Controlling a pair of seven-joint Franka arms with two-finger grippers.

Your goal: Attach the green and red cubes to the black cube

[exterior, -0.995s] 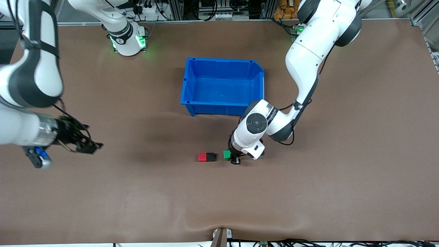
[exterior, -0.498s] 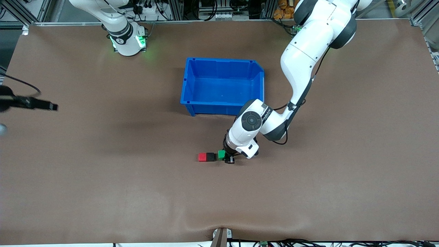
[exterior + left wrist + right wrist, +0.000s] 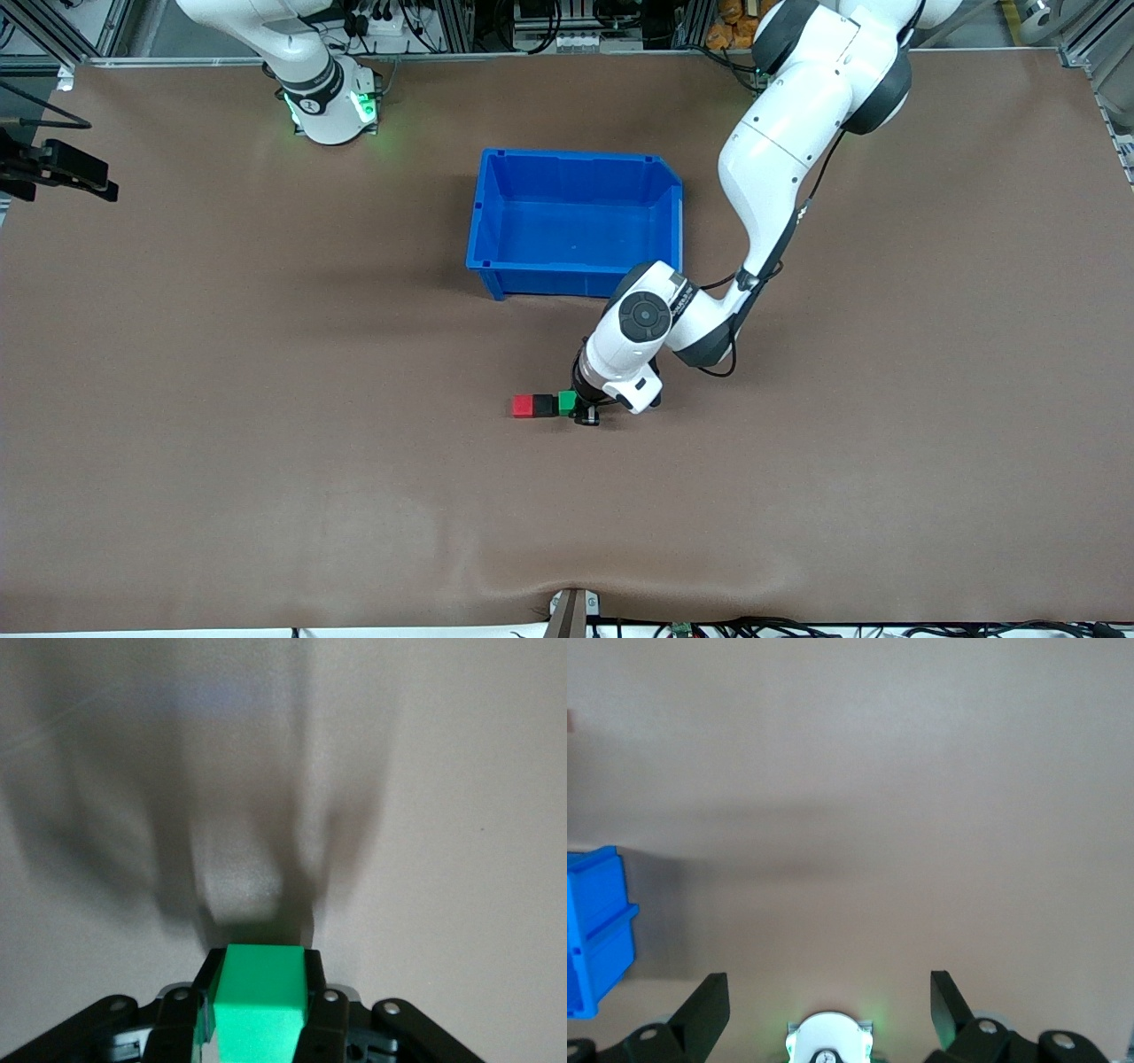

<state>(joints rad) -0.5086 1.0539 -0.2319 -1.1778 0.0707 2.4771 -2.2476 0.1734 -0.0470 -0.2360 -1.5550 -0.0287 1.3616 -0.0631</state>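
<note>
The red cube (image 3: 523, 406), the black cube (image 3: 543, 405) and the green cube (image 3: 568, 402) lie in a row on the brown table, nearer the front camera than the blue bin. Red touches black, and green is against black's side toward the left arm's end. My left gripper (image 3: 578, 408) is shut on the green cube, which fills the space between its fingers in the left wrist view (image 3: 260, 1001); the black cube is hidden there. My right gripper (image 3: 828, 1005) is open and empty, raised over the table by its own base; in the front view only a dark part shows at the edge.
An empty blue bin (image 3: 489, 221) stands mid-table, farther from the front camera than the cubes; its corner shows in the right wrist view (image 3: 594, 935). The right arm's base (image 3: 330, 106) glows green. The left arm's wrist hangs close to the bin's corner.
My left gripper has slid the green cube toward the black cube until they meet. My right arm has pulled away toward the table's edge and risen.
</note>
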